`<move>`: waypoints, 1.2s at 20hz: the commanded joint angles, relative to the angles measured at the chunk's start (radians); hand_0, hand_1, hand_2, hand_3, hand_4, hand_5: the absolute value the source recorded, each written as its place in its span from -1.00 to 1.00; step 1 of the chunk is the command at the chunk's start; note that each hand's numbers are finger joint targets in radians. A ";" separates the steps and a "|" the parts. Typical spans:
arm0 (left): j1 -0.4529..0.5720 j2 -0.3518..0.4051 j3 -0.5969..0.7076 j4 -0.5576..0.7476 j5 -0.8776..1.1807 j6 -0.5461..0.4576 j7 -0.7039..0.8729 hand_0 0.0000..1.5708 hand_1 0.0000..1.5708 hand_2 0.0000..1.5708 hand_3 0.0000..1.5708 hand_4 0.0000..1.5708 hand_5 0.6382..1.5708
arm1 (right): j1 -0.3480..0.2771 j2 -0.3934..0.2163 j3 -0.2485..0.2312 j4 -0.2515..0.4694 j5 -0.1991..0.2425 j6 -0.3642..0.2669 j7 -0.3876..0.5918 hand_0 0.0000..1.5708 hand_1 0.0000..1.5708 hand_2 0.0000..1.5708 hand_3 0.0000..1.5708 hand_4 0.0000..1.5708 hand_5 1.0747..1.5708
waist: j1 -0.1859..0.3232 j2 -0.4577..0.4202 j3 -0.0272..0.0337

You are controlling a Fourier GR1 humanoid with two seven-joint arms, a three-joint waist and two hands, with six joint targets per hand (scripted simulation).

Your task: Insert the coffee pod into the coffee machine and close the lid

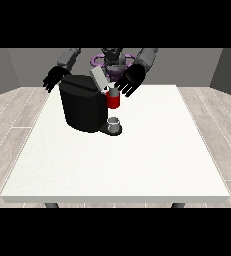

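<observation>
Grey walls, wood floor, white worktop (137, 165). The black boxy coffee machine (82, 107) stands lid (99, 78) up. Just below the spread fingers of the hand at the view's right (131, 80) hangs the machine's red cylinder (114, 101). No pod visible; presumably small, light, stiff, best pinched by its sides. Other hand (53, 78) open.

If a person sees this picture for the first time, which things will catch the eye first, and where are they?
The big black coffee machine on the white table, left of centre, stands out first, with its grey lid raised. Next comes the bright red part at its front, above a small grey cup. The hand at the view's right hovers with spread fingers just above the red part; the hand at the view's left is behind the machine's far corner.
</observation>
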 commanded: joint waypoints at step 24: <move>-0.021 0.013 -0.077 0.012 -0.100 -0.077 -0.015 -1.00 -1.00 -1.00 -1.00 -1.00 1.00 | -0.016 0.005 -0.008 0.033 -0.006 -0.014 -0.020 -1.00 -1.00 -1.00 -1.00 -0.57 1.00 | 0.004 -0.006 -0.0022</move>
